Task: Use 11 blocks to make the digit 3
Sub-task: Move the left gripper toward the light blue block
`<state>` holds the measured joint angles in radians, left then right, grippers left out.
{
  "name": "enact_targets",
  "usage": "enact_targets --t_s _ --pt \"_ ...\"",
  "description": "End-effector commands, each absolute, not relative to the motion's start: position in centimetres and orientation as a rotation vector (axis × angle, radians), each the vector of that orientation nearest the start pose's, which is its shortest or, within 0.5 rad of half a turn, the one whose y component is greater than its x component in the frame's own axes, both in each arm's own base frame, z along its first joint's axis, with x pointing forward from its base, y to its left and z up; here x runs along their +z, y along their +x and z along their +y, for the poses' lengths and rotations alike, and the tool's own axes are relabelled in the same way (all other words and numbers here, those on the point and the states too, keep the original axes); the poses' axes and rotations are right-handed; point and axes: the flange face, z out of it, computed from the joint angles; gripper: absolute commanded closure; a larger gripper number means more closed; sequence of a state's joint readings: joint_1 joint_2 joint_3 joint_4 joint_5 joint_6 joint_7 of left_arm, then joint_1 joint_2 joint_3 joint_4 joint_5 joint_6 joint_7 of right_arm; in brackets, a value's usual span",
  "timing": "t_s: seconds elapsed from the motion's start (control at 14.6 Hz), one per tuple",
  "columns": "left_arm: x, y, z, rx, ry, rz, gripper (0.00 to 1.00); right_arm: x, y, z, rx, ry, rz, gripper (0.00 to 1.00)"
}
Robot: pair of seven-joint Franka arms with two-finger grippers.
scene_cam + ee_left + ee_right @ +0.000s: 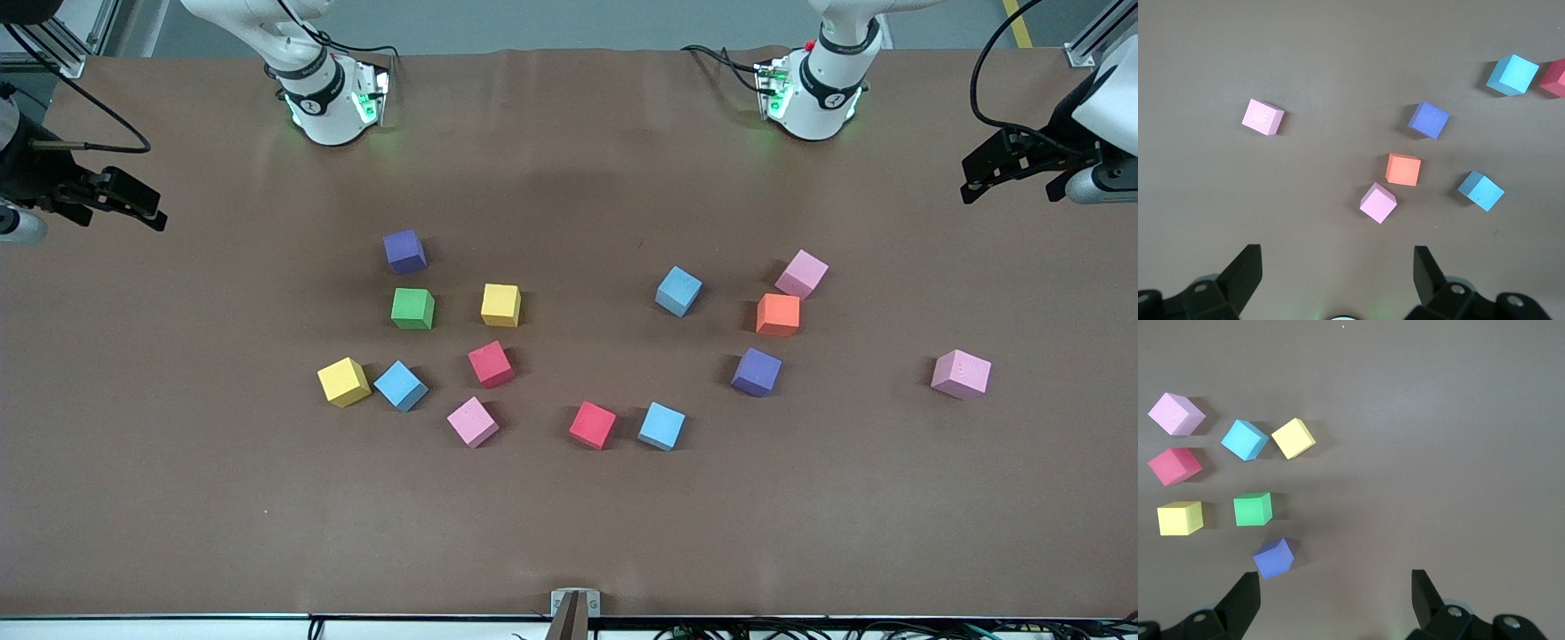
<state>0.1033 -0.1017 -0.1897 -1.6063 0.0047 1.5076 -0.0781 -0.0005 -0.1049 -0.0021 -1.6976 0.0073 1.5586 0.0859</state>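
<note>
The blocks lie loose and scattered on the brown table, forming no figure. Toward the right arm's end are a purple block (pixel 404 252) (pixel 1273 558), two yellow ones (pixel 500 305) (pixel 343 382), a blue one (pixel 400 386), a red one (pixel 491 364) and a pink one (pixel 472 422). Mid-table sit a red (pixel 592 425) and a blue block (pixel 661 427). Toward the left arm's end are blue (pixel 678 291), pink (pixel 801 273), orange (pixel 778 315) (pixel 1403 169), purple (pixel 757 372) and pink (pixel 961 374) blocks. Both the left gripper (pixel 978 180) (pixel 1337 267) and the right gripper (pixel 147 209) (pixel 1336 590) hang open and empty over the table's ends.
A green cube (pixel 412 308) (pixel 1253 509) sits between the purple block and the yellow one nearer the front camera. The arms' bases (pixel 333 107) (pixel 813 98) stand along the table's back edge. A small bracket (pixel 574 604) sits at the front edge.
</note>
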Motion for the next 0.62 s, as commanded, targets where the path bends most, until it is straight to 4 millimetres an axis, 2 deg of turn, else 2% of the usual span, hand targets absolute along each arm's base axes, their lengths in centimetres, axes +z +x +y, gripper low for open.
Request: enact_targets --t_s 0.0,0.27,0.41,0.55 --pt "66.1 51.4 -5.0 0.003 -3.100 0.043 0.00 62.1 50.0 -0.5 0.012 -3.150 0.153 0.00" --pt "66.4 51.5 -5.0 -0.007 -3.101 0.031 0.00 62.9 49.5 -0.5 0.011 -3.150 0.151 0.00" --pt "65.1 52.4 -5.4 0.031 -3.106 0.051 0.00 64.0 49.2 -0.5 0.014 -3.151 0.149 0.00" --pt "63.0 52.3 -7.2 0.101 -3.107 0.057 0.00 64.4 49.1 -0.4 0.021 -3.152 0.149 0.00"
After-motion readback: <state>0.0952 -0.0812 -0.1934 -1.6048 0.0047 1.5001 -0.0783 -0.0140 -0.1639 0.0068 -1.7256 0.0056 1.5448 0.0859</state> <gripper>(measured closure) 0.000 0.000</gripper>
